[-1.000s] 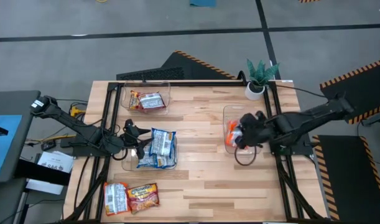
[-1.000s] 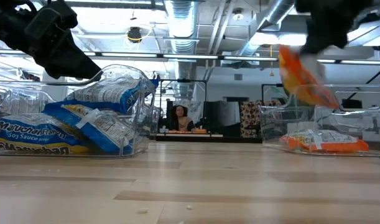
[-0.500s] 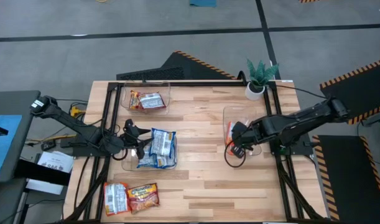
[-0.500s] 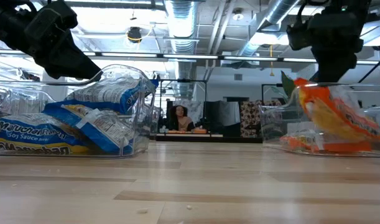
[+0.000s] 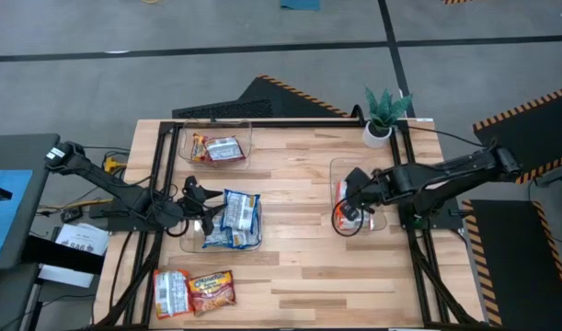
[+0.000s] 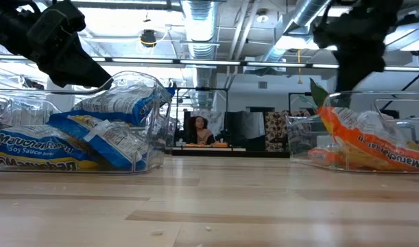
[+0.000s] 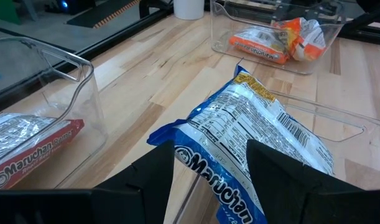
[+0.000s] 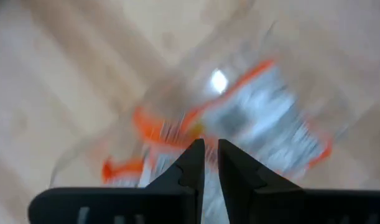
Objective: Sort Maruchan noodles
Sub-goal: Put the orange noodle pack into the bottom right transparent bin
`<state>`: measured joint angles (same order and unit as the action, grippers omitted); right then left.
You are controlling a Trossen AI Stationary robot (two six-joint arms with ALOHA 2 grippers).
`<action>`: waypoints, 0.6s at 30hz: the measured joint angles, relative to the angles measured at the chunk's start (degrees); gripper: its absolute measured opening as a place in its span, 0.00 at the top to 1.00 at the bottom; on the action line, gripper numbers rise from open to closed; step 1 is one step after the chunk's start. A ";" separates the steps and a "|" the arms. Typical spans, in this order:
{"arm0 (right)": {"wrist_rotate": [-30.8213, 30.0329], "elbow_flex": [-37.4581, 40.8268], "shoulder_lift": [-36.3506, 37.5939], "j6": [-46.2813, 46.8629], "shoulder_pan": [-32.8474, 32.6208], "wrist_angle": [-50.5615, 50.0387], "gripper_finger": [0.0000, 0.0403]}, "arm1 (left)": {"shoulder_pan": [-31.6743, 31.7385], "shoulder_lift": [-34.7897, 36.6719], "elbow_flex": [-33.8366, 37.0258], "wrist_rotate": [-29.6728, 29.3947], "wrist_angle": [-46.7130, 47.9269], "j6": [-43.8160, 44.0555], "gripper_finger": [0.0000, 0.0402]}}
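Note:
My right gripper (image 5: 352, 195) (image 6: 360, 82) hovers over the clear bin (image 5: 365, 164) at the table's right. Its fingers (image 8: 211, 146) stand a narrow gap apart with nothing between them. An orange packet (image 6: 374, 140) (image 5: 342, 213) lies below it on the other orange packets in that bin. My left gripper (image 5: 200, 219) (image 7: 211, 155) is open at the left side of the bin of blue-and-white packets (image 5: 236, 216) (image 6: 113, 110). Its fingers stand over one end of the top blue packet (image 7: 258, 124). Whether they touch it does not show.
A third clear bin (image 5: 184, 138) at the far left holds red packets (image 5: 218, 147). Two loose packets (image 5: 193, 292) lie on the wood by the near left corner. A potted plant (image 5: 382, 124) stands at the far edge beside the right bin. Bare wood lies between the bins.
The orange packet hung from my right gripper above the right bin. The gripper carried it down into the bin, toward the near edge. The packet now lies flat on the packets there, apart from the gripper, which has drawn back up and toward the far edge.

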<state>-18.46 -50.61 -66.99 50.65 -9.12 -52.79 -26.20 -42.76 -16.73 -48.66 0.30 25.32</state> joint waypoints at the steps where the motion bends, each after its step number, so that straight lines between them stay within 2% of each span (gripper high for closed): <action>1: -4.08 0.00 0.47 -0.17 -0.55 1.38 0.83 | 0.00 0.01 0.00 0.00 0.00 0.00 0.53; 4: -15.15 0.00 1.19 -3.60 -2.78 7.75 0.82 | -0.02 0.02 0.00 0.17 -0.02 0.02 0.53; 7: -19.98 0.02 1.13 -11.33 -4.41 18.11 0.82 | -0.02 0.02 0.00 0.22 -0.13 0.02 0.53; 14: -18.97 6.70 1.13 -35.28 -5.07 55.66 0.82 | -0.01 0.01 0.00 0.41 -0.77 0.02 0.53; 18: -14.36 12.35 1.10 -39.48 -2.51 67.12 0.82 | 0.00 0.00 0.00 1.78 -4.82 1.09 0.53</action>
<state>-32.82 -38.26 -65.89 11.17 -11.62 14.33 -26.20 -42.76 -16.73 -46.89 -4.52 26.41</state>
